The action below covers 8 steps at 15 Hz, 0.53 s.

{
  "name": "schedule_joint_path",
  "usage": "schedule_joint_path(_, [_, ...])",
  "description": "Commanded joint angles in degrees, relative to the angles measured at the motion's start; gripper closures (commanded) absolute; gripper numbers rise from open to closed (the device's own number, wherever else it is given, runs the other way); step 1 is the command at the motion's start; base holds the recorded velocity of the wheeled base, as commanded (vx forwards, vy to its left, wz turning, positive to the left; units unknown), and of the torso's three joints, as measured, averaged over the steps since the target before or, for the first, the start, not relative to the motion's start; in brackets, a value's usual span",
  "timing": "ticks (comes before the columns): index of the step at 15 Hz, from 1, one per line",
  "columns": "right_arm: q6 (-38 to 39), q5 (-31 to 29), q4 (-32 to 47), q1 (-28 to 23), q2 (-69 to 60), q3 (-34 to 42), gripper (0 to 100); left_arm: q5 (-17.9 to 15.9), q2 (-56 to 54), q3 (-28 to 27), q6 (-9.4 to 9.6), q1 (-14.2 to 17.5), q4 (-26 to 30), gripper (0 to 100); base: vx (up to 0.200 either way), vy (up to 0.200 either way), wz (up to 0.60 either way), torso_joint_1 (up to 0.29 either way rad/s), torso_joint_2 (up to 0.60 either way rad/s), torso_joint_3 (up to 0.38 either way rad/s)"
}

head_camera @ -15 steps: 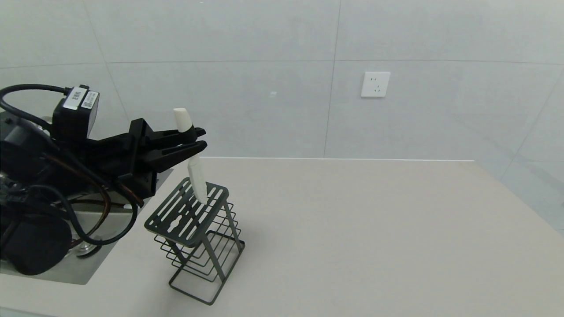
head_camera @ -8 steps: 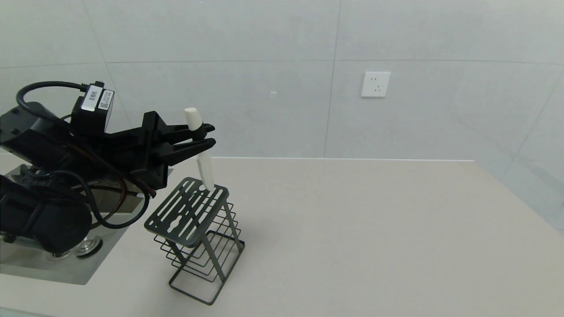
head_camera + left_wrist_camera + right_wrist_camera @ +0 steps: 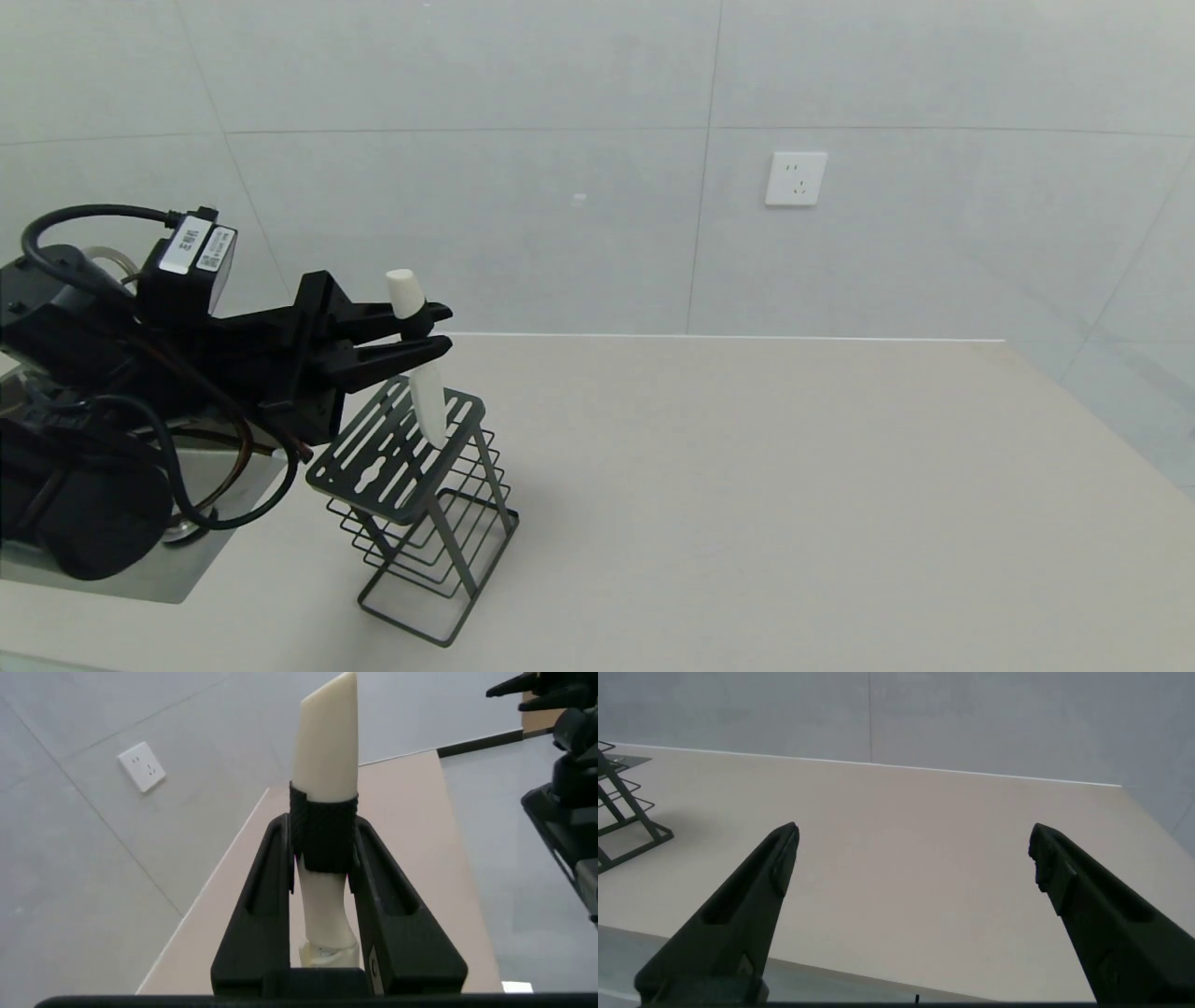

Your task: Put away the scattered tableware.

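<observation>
Our head camera looks forward and down over the counter (image 3: 747, 485) to the socket (image 3: 795, 178). Our left wrist camera, tight on its gripper (image 3: 324, 831) and clamped utensil (image 3: 329, 737), shares that socket. Our right wrist camera skims the counter low, sharing the rack (image 3: 626, 760).

The left hand (image 3: 446, 329) is black, and the utensil (image 3: 428, 406) it holds is cream, perhaps off-white. At its 5 o'clock, the rack (image 3: 439, 465) is dark grey with a slotted top. The worktop (image 3: 747, 485) is beige, the wall (image 3: 560, 140) pale grey tile, and the socket (image 3: 795, 178) white.

Kitchen: tiled wall (image 3: 523, 84), countertop (image 3: 766, 485), sink (image 3: 168, 566).
</observation>
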Motion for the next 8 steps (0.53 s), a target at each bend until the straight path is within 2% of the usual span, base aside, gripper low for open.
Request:
schedule_joint_path(1, [-0.01,0.02,0.05,0.01,0.07,0.00,0,0.00,-0.86,0.57,0.03,-0.02,-0.08,100,0.000,0.000,0.00,0.000,0.00,0.000])
schedule_joint_path(5, [-0.01,0.02,-0.04,0.01,0.07,0.00,0,0.00,-0.33,0.57,0.30,-0.02,-0.08,100,0.000,0.000,0.00,0.000,0.00,0.000])
schedule_joint_path(8, [0.08,0.02,-0.04,0.01,0.07,0.00,0,0.00,1.61,0.40,1.61,0.25,-0.08,100,0.000,0.000,0.00,0.000,0.00,0.000])
